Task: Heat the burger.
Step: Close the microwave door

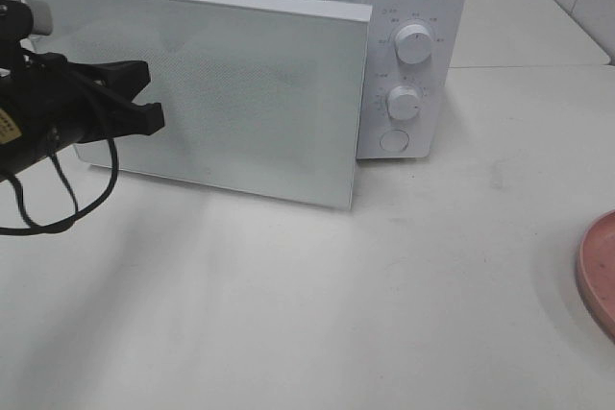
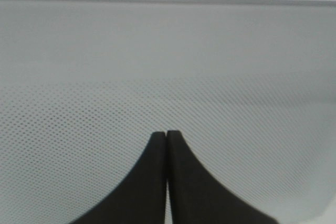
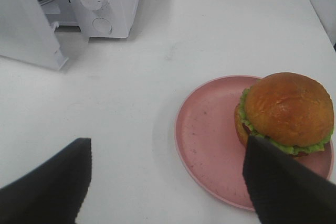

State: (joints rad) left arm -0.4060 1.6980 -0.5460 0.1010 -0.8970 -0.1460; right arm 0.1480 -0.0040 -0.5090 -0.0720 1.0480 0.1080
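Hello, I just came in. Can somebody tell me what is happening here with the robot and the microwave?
The left gripper, shut, is at the microwave door, which stands partly open. The right gripper hangs open above the table, close to the burger, which sits on a pink plate. The burger is not yet picked up, and nothing is heating.

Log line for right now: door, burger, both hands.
microwave door: partly open | burger: on pink plate, not gripped | left hand: shut, at door front | right hand: open, above table near plate
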